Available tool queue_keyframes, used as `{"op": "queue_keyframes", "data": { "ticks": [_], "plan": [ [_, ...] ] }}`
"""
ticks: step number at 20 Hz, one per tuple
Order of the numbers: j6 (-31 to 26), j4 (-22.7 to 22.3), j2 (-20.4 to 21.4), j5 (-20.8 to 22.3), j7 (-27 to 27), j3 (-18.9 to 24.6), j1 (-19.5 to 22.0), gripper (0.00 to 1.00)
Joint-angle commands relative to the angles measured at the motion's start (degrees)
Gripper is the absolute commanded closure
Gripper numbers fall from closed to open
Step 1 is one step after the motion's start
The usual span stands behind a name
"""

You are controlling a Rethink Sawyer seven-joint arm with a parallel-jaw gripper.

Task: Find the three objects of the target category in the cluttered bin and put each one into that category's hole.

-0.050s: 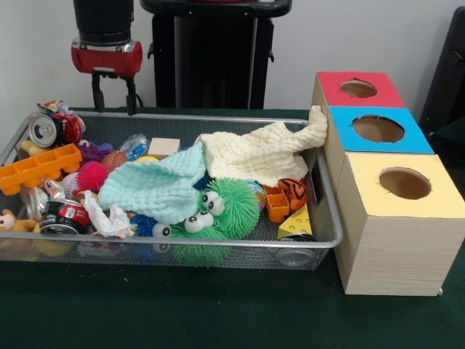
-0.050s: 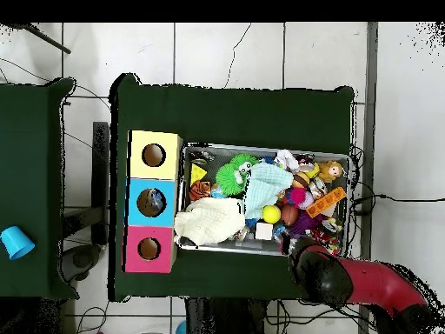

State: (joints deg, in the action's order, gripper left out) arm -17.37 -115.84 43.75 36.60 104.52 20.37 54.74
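Clutter is the main risk as we see it: the bin [image 1: 320, 190] is packed, and two cloths, a mint one [image 1: 156, 187] and a cream one [image 1: 256, 154], lie over the middle of the pile, so whatever belongs to the target category may be buried under them, and we cannot tell from these views which three things those are. If we reach down blindly, we judge the fingers could snag a cloth and drag it and its neighbours along, or pinch two small toys at once, since the pink spiky ball [image 1: 92, 175], the can [image 1: 43, 130] and the orange tray [image 1: 38, 168] crowd the left end and touch one another. The green fuzzy toy [image 1: 231, 206] looks soft and may slip. The cream cloth also drapes over the right rim against the box, near the red hole [image 1: 358, 89], and a carried thing could catch on it. The blue hole [image 1: 378, 129] and yellow hole [image 1: 405, 183] lie nearer along the same box, just right of the bin. The gripper [image 1: 112, 96] hangs upright above the bin's far left corner, clear of the contents, its two dark fingers [image 1: 96, 94] spread apart and empty. In the overhead view the arm [image 2: 365, 285] reaches in toward that same corner.
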Motion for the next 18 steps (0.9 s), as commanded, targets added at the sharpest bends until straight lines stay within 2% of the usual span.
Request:
{"op": "queue_keyframes", "data": {
  "ticks": [1, 8, 18],
  "plan": [
    [4.4, 1.0, -4.2, 3.2, 3.0, -0.5, -1.5, 0.00],
    [7.2, 2.3, -6.2, 3.4, 4.5, -3.0, -4.9, 0.00],
    [5.7, 2.8, -7.2, 6.3, -1.2, -0.9, -3.8, 0.00]
  ]
}}
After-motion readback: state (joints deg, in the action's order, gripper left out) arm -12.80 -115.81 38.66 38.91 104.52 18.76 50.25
